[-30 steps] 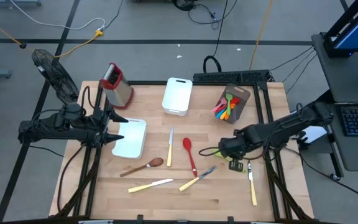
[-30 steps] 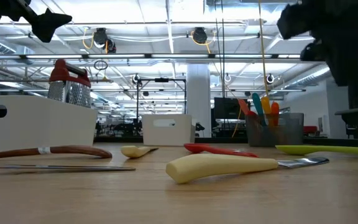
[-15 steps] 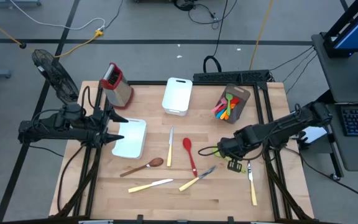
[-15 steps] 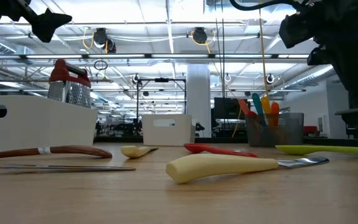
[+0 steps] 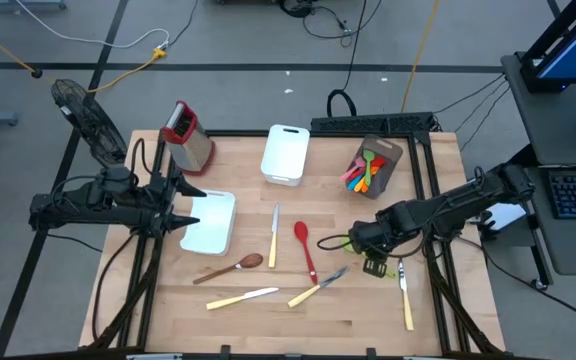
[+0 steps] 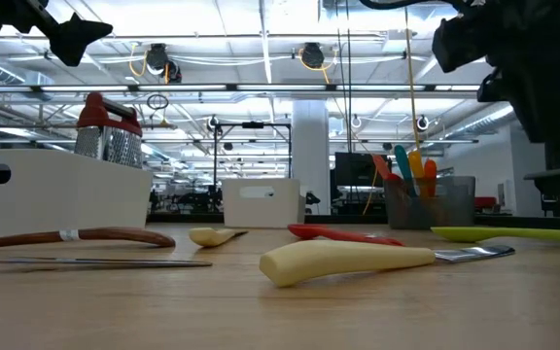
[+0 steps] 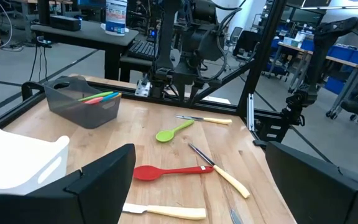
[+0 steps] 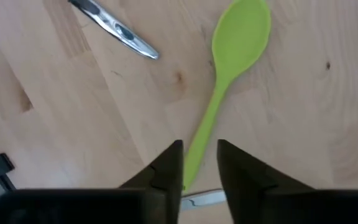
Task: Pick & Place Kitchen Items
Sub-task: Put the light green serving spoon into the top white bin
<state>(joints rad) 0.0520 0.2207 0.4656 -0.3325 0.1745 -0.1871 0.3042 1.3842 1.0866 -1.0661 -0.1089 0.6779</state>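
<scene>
A green spoon (image 8: 229, 81) lies flat on the wooden table, also seen in the high view (image 5: 376, 265) and the low view (image 6: 513, 232). My right gripper (image 8: 200, 168) hangs above its handle end, well clear of the table, fingers a little apart and empty, with one finger to each side of the handle in the right wrist view. A red spoon (image 5: 304, 246), a wooden spoon (image 5: 234, 268) and cream-handled knives (image 5: 243, 297) (image 5: 318, 285) (image 5: 405, 300) lie on the table. My left gripper (image 7: 197, 186) waits wide open and empty over the table's left side.
A holder with coloured utensils (image 5: 373, 165) stands at the back right. White tubs stand at the back middle (image 5: 286, 152) and on the left (image 5: 211, 222). A red-topped grater (image 5: 188, 135) stands at the back left. A knife blade (image 8: 114, 28) lies near the green spoon.
My right gripper has shifted slightly above the green spoon, a little toward the table's left edge. The things on the table lie as before.
</scene>
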